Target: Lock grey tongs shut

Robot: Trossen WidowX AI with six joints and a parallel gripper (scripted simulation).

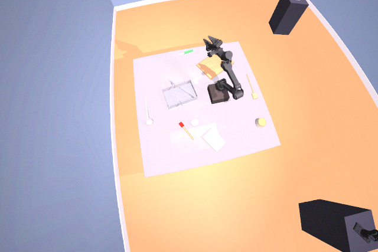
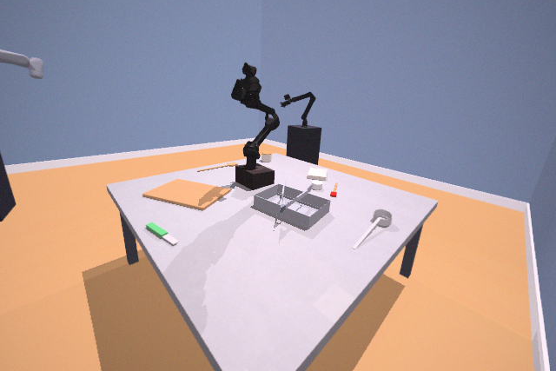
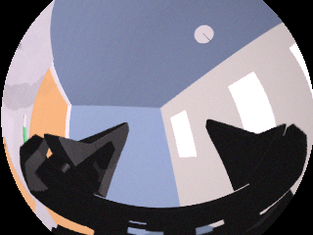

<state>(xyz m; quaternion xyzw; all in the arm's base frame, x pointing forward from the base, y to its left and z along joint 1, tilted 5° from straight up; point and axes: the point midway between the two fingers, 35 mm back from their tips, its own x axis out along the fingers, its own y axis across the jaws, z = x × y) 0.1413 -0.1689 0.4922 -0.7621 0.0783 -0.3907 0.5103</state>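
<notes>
The grey tongs point(image 1: 185, 91) point(image 2: 296, 199) lie open across the roasting tin point(image 1: 168, 105) point(image 2: 318, 215). Their two arms spread apart over the tin, and the hinge end sticks out past its wall. The wooden board point(image 1: 210, 65) point(image 2: 173, 190) lies flat beside the arm's base, with nothing seen on it, though the arm hides part of it in the top view. My gripper point(image 1: 206, 38) point(image 3: 167, 124) is open and empty, raised high above the table on the board's side and well away from the tongs. The wrist view shows walls and ceiling between the fingers.
A green-handled spatula point(image 1: 188, 51) point(image 2: 156, 229) lies near the table edge past the board. A ladle point(image 1: 148, 121) point(image 2: 381, 217) lies beyond the tin. A red-headed brush point(image 1: 181, 124) point(image 2: 334, 193), a white cup point(image 1: 194, 122) and a white block point(image 1: 214, 139) lie on another side.
</notes>
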